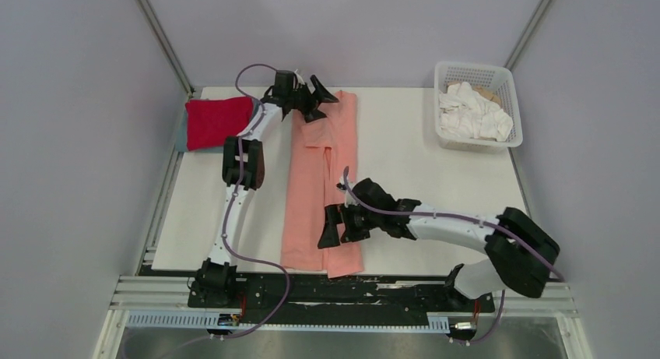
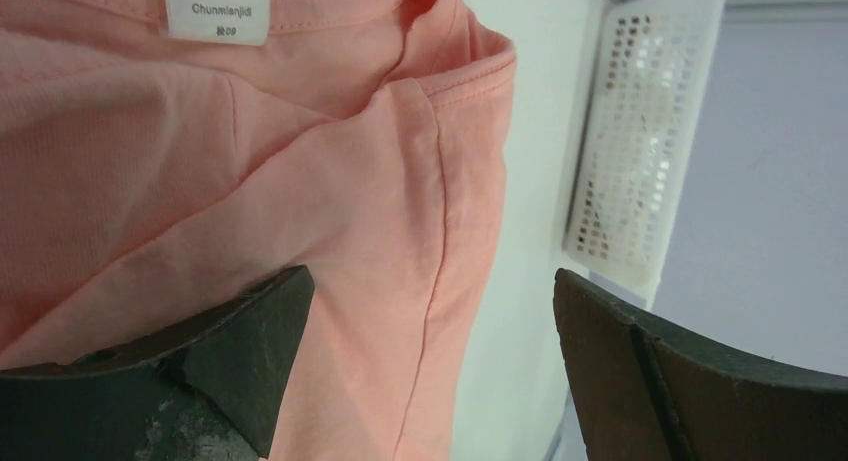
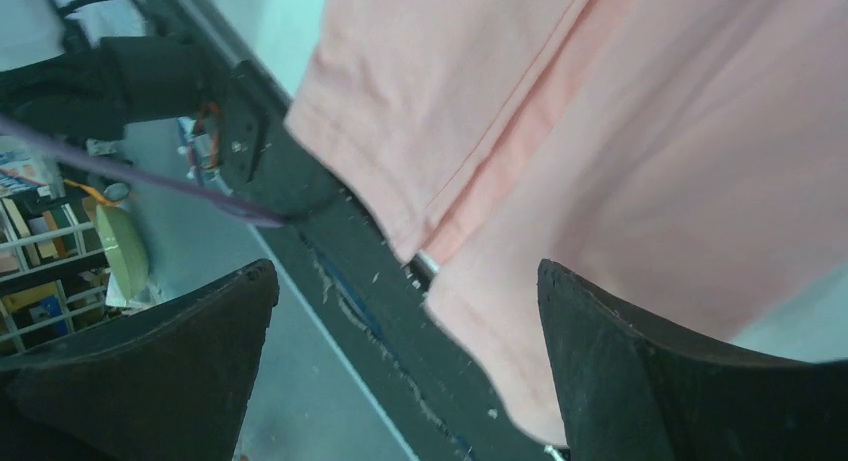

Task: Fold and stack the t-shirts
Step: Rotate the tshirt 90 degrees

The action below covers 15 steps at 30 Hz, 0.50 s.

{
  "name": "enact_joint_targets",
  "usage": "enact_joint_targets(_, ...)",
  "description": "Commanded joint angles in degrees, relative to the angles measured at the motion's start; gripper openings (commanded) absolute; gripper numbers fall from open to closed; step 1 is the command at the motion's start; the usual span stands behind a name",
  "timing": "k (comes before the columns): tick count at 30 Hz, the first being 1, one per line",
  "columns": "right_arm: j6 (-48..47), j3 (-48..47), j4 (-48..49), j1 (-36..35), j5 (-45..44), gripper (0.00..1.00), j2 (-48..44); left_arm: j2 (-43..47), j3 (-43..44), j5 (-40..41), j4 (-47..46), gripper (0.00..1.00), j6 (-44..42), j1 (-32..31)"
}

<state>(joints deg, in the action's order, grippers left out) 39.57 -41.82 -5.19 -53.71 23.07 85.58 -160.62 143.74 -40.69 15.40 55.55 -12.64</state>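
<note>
two pincers are gaping wide, empty: left gripper (image 1: 314, 99) over the collar (image 2: 330, 23) at 12 o'clock of the salmon-pink t-shirt (image 1: 321, 172), right gripper (image 1: 330, 228) over its hem (image 3: 372, 206) at 6 o'clock. we are risking pinching one layer only, spilling the fold open.

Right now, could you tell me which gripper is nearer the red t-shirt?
Left. The left gripper is beside the red t-shirt at the far end; the right gripper is by the near edge.
</note>
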Motion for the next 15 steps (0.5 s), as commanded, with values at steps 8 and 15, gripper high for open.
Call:
enact_joint_targets(8, 2.2, 9.2, -11.2, -0.5, -10.1, 1.00, -32.5, 11.6, -3.7, 26.0, 14.9, 1.00, -9.0, 3.2)
enact_joint_targets(15, 3.8, 11.0, -13.6, 0.4, -19.5, 1.00, -36.9, 20.1, -2.2, 19.7, 16.4, 1.00, -13.7, 1.7)
